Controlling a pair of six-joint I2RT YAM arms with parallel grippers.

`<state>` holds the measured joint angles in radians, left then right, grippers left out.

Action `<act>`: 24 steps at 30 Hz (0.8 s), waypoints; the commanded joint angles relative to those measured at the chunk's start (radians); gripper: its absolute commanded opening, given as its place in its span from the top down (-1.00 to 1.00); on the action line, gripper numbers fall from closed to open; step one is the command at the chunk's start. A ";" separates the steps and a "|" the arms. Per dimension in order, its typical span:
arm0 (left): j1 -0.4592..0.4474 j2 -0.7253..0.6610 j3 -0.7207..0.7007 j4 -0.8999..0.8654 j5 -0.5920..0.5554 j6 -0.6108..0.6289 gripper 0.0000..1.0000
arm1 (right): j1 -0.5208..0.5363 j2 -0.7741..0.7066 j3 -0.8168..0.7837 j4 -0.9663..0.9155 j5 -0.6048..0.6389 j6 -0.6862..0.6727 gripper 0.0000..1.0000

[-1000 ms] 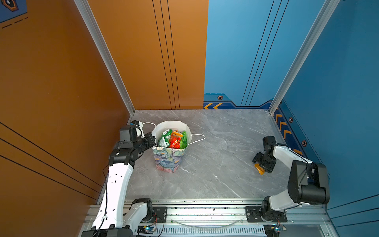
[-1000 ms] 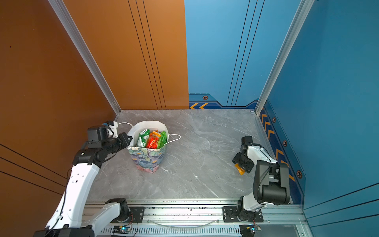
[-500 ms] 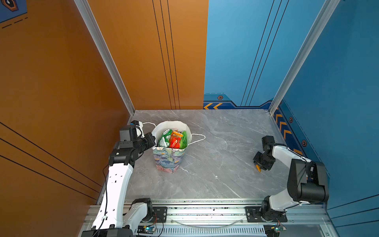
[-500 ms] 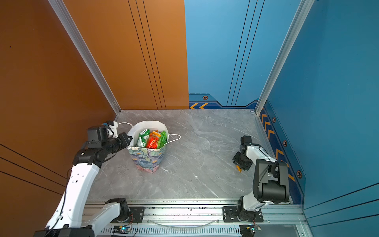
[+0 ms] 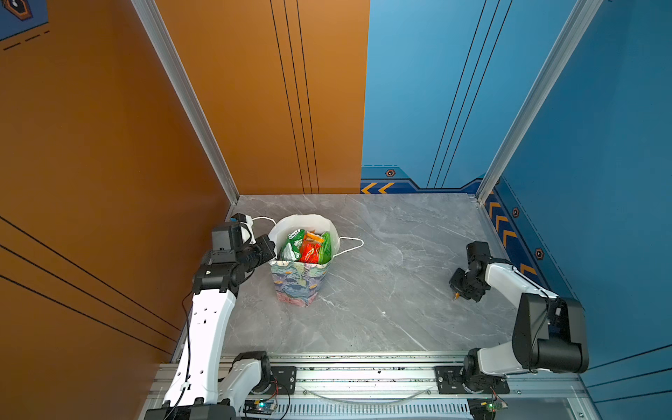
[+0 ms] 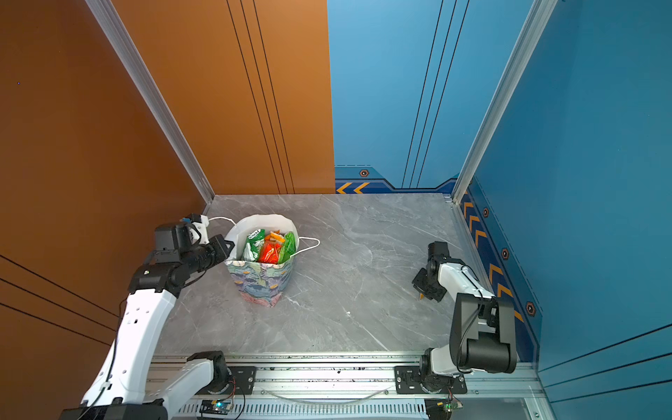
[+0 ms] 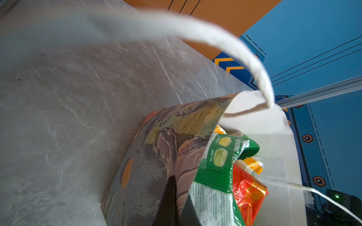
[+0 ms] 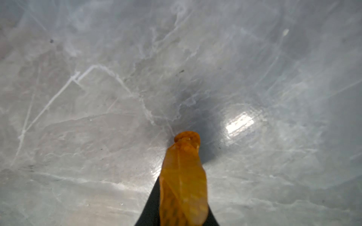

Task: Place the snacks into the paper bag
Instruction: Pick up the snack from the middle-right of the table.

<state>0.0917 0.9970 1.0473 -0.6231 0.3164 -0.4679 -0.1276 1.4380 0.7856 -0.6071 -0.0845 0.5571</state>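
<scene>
Over on the right side of the worktop, well apart from the paper bag, the right hand is closed on the small yellow-orange packet. It pinches the packet edge-on, with the free end pointing down at the stone. Whether that end touches the surface I cannot tell. At the left, the left hand is clamped shut on the bag's left rim. The bag stands upright, with a green packet and a red packet showing in its mouth.

The step in hand looks like the lift and carry of what is probably the last snack.
- Raise the packet straight up first, so the crinkly film does not drag and twist out of the pinch.
- Travel left at a height clearly above the bag's rim, since the bag stands taller than the packet hangs.
- Come in over the right side, clear of the cord handle that loops out there.
- Aim for the gap beside the packets already standing inside.
- Let go only once the lower end is below the rim.
- The left hand's hold matters here, as it steadies the light bag against a nudge.
</scene>
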 commanded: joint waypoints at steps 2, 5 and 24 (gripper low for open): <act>0.008 -0.011 0.000 0.062 0.034 0.000 0.88 | 0.017 -0.056 -0.007 0.009 -0.029 -0.001 0.92; 0.008 -0.009 0.000 0.062 0.035 0.000 0.89 | 0.040 -0.103 0.006 0.012 -0.057 0.008 0.93; 0.006 -0.012 0.000 0.063 0.040 -0.001 0.89 | 0.662 -0.121 0.636 0.022 0.040 0.064 0.81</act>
<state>0.0917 0.9970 1.0473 -0.6231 0.3191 -0.4679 0.4675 1.2770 1.3411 -0.6052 -0.1005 0.6285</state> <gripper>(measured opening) 0.058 0.202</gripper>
